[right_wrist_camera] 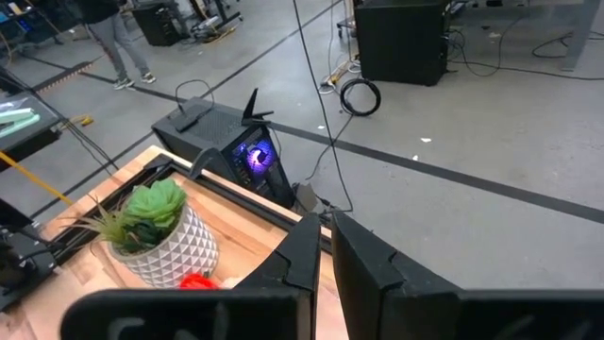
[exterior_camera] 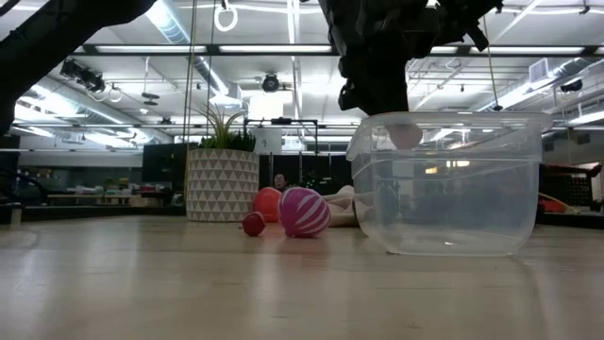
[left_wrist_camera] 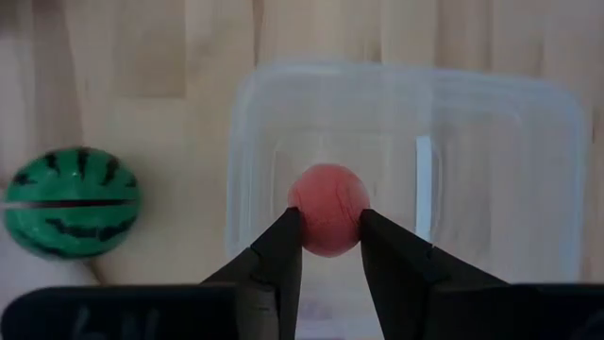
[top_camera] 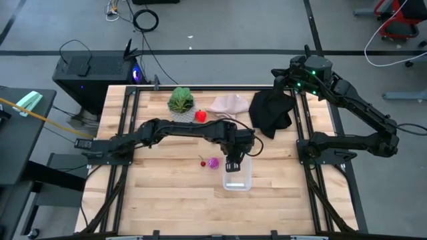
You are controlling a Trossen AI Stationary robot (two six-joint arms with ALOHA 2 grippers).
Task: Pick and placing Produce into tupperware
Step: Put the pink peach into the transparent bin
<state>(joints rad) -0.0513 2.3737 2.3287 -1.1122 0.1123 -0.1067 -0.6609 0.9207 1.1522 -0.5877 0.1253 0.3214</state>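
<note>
On the wooden table [top_camera: 167,200], tupperware [top_camera: 238,179]; cables [top_camera: 145,20] cross grey floor [top_camera: 233,27].

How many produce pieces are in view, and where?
5: pink ball in the left gripper over the tupperware, green melon beside it, purple piece and tiny dark-red one mid-table, red one by the plant. Others may be hidden.

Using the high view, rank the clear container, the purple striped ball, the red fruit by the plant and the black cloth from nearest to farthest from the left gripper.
1. Clear container: directly under the left gripper, which holds a pink ball above it.
2. Purple striped ball: just beside the container, toward the left arm's side.
3. Red fruit: farther back, next to the potted plant.
4. Black cloth: back right; too close to call against the red fruit.
</note>
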